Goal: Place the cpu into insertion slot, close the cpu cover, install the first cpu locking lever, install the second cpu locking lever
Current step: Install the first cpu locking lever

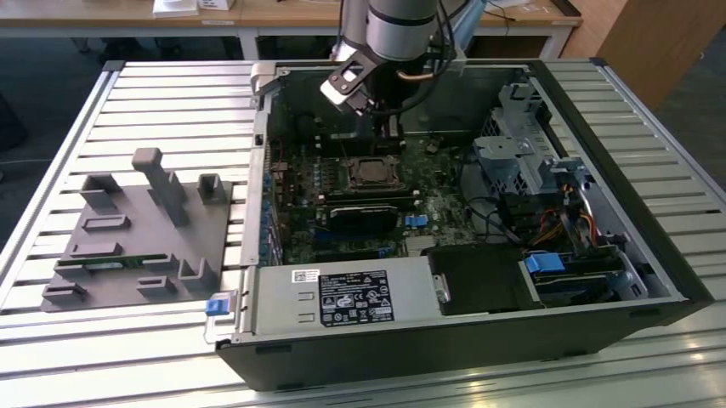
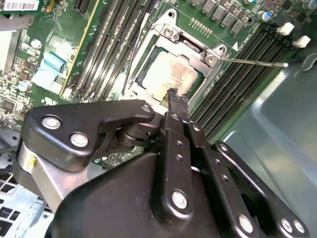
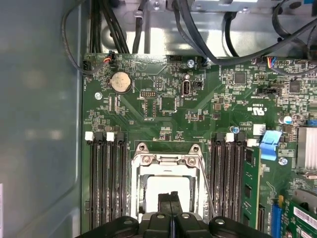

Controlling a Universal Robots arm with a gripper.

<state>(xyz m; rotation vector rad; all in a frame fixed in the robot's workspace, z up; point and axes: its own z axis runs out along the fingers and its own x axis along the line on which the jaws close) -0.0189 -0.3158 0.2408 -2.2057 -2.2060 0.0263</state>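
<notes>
**Hovering over the seated cpu (image 2: 171, 74)**

The hand (image 3: 170, 197) hung clenched, gripping nothing, its tips right by the chip's edge. The cpu sat in the middle of the motherboard (image 3: 163, 106), cpu cover (image 2: 190, 47) lying flat around it, one thin lever (image 2: 252, 62) angling out beside the memory slots (image 3: 228, 178).

Exterior view: cpu (image 1: 371, 174) in socket on motherboard (image 1: 437, 183) inside case (image 1: 635, 221), cpu cover (image 1: 350, 172) seemingly down over it; power supply (image 1: 340, 299) at 6 o'clock, drive cage (image 1: 516, 161) at 3, fixture block (image 1: 136, 238) at 9, outside case.
</notes>
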